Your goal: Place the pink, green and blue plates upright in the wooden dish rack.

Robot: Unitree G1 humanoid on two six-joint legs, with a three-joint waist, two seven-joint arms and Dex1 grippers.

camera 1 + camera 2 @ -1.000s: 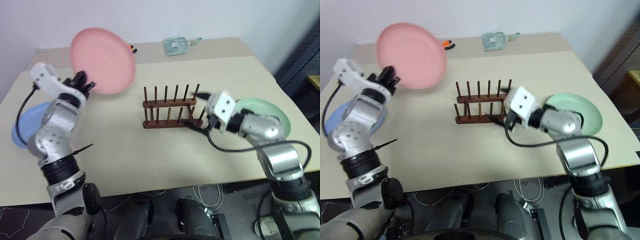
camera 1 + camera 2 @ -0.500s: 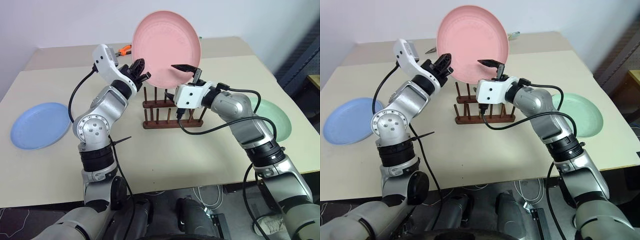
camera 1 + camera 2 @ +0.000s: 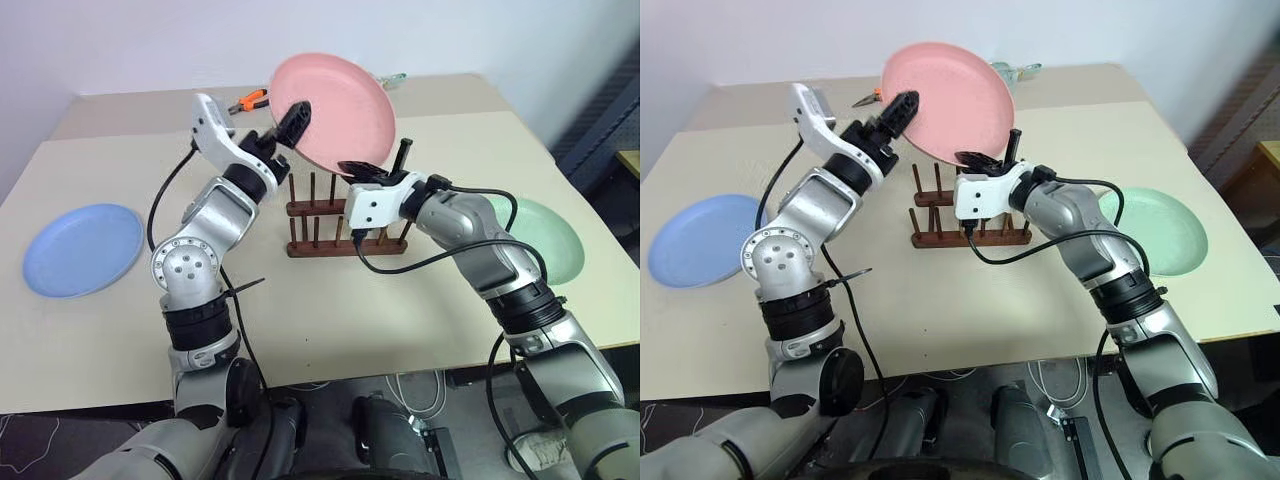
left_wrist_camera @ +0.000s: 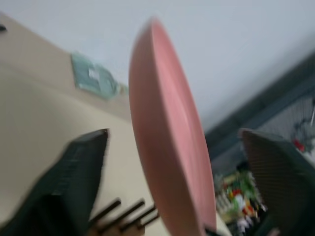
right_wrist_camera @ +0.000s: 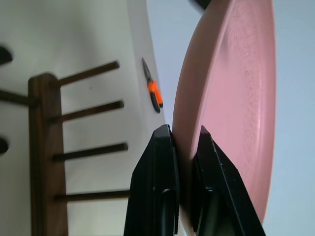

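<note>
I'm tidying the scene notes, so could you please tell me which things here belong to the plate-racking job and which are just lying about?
Belonging to the job:
- pink plate, pinched at its rim by the right gripper
- blue plate, flat on the table
- green plate, flat on the table
- wooden dish rack

Just lying about:
- orange-handled pliers
- pale green packet

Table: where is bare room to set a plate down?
Bare: the wide table front strip below the wooden dish rack, and between the blue plate and the rack. Crowded: over the rack, both pincers at the pink plate.
</note>
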